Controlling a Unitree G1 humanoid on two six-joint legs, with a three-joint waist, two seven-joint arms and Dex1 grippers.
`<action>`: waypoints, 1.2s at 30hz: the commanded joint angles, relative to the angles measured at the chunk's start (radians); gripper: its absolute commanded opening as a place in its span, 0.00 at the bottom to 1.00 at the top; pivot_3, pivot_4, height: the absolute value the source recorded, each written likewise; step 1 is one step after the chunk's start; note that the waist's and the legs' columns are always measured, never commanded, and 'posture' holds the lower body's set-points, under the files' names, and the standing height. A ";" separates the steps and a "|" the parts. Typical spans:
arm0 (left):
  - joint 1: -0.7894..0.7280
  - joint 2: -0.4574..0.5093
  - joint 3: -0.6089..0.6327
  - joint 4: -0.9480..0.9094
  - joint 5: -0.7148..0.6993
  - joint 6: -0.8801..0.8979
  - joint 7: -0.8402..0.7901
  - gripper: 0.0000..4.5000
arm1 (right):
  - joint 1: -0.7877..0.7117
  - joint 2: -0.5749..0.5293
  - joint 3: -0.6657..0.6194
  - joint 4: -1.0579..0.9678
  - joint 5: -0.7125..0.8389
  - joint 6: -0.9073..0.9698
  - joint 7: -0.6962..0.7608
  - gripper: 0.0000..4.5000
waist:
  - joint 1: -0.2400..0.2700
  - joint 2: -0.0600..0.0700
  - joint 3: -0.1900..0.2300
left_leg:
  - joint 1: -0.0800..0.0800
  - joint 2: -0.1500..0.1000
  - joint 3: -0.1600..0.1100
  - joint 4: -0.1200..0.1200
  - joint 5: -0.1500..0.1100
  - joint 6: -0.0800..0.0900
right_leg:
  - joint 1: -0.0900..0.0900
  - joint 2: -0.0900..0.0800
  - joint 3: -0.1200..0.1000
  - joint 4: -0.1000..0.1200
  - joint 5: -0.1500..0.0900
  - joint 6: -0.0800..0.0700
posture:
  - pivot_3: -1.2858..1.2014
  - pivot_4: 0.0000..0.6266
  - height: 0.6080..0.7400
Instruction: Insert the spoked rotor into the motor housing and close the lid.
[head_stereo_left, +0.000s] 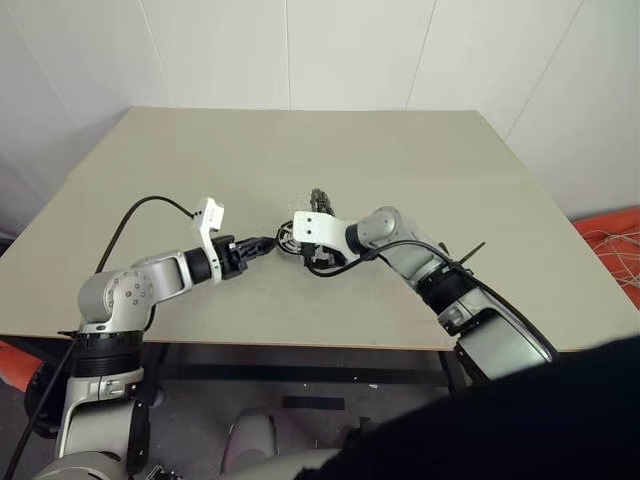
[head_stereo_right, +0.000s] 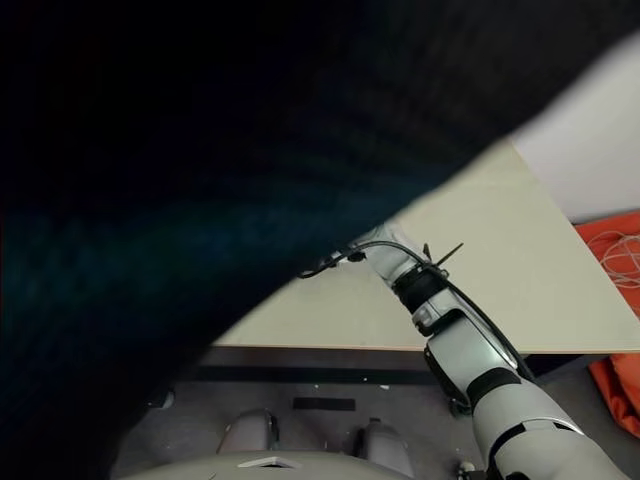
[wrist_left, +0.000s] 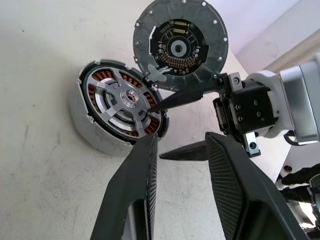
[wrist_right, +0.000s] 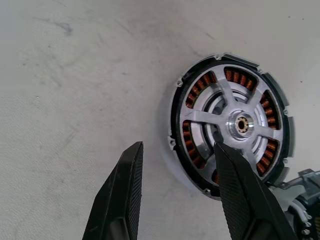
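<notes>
The motor housing (wrist_left: 82, 125) lies flat on the beige table (head_stereo_left: 400, 160). The spoked rotor (wrist_left: 125, 100) sits inside it, and copper windings show through its openings. The lid (wrist_left: 180, 45) stands tilted up at the housing's far edge, its inner face with a circuit board showing. My right gripper (wrist_right: 178, 145) is open at the housing's rim. One fingertip (wrist_left: 160, 104) lies over the rotor and the other is beside the housing wall. My left gripper (wrist_left: 182, 137) is open and holds nothing, just short of the housing and facing the right gripper (head_stereo_left: 290, 240).
The table's front edge (head_stereo_left: 300, 345) runs close below both arms. A black cable (head_stereo_left: 130, 215) loops from my left wrist over the table. An orange thing with white cords (head_stereo_left: 615, 245) lies on the floor beyond the table's right edge.
</notes>
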 joint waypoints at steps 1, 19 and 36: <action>-0.005 -0.002 0.021 -0.041 -0.023 -0.005 0.005 0.37 | -0.023 -0.005 -0.039 0.001 0.003 -0.015 0.000 0.56 | 0.000 0.000 0.000 | 0.000 0.000 0.000 0.000 0.000 0.000 | 0.000 0.000 0.000 0.000 0.000 0.000 | 0.52 0.00 1.00; -0.024 0.004 0.016 -0.017 -0.012 -0.024 -0.002 0.37 | 0.053 -0.047 -0.044 -0.108 -0.007 0.026 0.031 0.06 | 0.002 0.000 0.000 | 0.000 0.000 0.000 0.000 0.000 0.001 | 0.000 0.000 0.000 -0.001 0.000 0.000 | 0.52 0.00 1.00; -0.021 -0.022 0.005 -0.007 -0.006 -0.038 0.003 0.37 | 0.173 -0.224 -0.061 -0.367 0.006 0.108 0.127 0.06 | 0.008 0.000 0.000 | -0.001 -0.003 0.000 0.000 -0.002 0.005 | 0.002 -0.005 0.000 -0.003 0.000 0.001 | 0.52 0.00 1.00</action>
